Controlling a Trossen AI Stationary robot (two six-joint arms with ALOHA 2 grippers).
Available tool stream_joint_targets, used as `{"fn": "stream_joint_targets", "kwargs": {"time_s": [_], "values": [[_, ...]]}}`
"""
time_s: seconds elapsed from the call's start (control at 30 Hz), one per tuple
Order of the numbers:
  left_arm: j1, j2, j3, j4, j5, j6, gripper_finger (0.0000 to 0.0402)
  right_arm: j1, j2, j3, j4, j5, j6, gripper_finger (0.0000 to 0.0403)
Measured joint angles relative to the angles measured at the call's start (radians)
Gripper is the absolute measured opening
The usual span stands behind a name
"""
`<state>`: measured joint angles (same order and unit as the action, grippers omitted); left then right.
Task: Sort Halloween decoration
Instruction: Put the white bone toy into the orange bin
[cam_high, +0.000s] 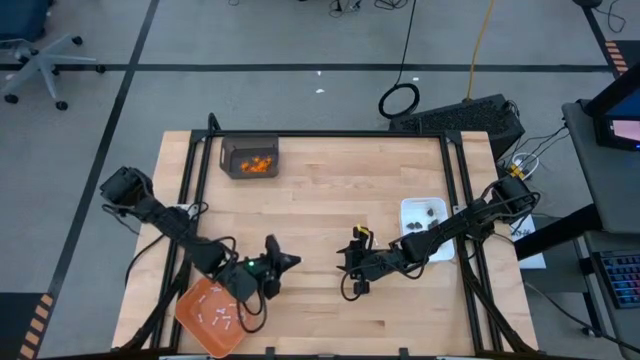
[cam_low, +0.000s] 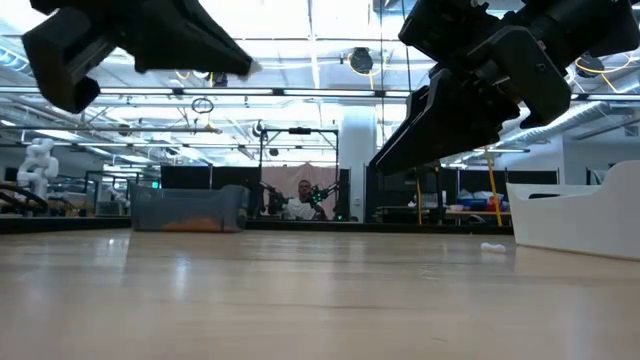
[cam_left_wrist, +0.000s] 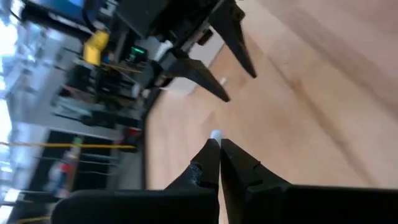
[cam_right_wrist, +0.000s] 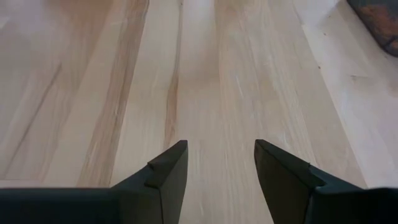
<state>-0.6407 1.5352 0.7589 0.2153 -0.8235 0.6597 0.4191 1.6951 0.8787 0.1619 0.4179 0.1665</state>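
On table, three containers (cam_high: 248, 158), two arms

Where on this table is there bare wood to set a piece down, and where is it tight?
Bare wood lies between the grey bin and the white dish, and along the near edge right of the orange tray. It is tight at mid-table, where the left gripper, shut on a small white piece, faces the open right gripper.

Robotics lab: rigs, cables, workbenches
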Motion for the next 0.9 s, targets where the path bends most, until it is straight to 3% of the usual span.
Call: {"fn": "stream_joint_targets", "kwargs": {"time_s": [0.3,0.73,0.9], "values": [[-0.08,0.0,0.034,0.003,-0.147,0.218,0.0004,0.0,0.0,0.0,0.025,0.0,0.004,0.0171],[-0.15,0.0,0.054,0.008,-0.23,0.209,0.0004,0.0,0.0,0.0,0.048,0.0,0.004,0.0171],[-0.168,0.0,0.054,0.01,-0.25,0.136,0.0004,0.0,0.0,0.0,0.051,0.0,0.005,0.0171]]}}
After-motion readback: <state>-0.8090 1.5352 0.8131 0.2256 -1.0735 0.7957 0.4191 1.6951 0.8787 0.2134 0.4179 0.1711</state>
